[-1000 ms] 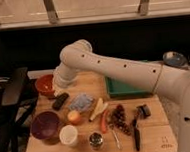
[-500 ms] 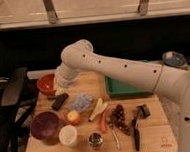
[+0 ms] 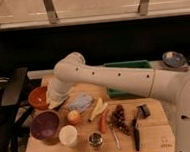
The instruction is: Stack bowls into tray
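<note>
Table: one wooden table (image 3: 156,135); it carries most things listed below.
Arm: one white arm (image 3: 114,79), reaching from the right side across the table to the left.
Tray: one green tray (image 3: 130,65) at the back of the table, partly hidden behind the arm.
Bowls: two. The purple bowl (image 3: 45,126) is at the front left and the orange bowl (image 3: 37,97) is just behind it. The purple one stands on the table and the orange one is held up in the air; both are well apart from the tray and not stacked.
Gripper: one gripper (image 3: 54,100), at the right rim of the orange bowl. The jaws are closed and pinch the rim.
Cups: two. The white cup (image 3: 68,135) is just beside the purple bowl, and the steel cup (image 3: 95,139) is to its right.
Small things: one blue cloth (image 3: 81,101), one carrot (image 3: 103,121) and one bunch of dark grapes (image 3: 120,118), all in the middle of the table.
</note>
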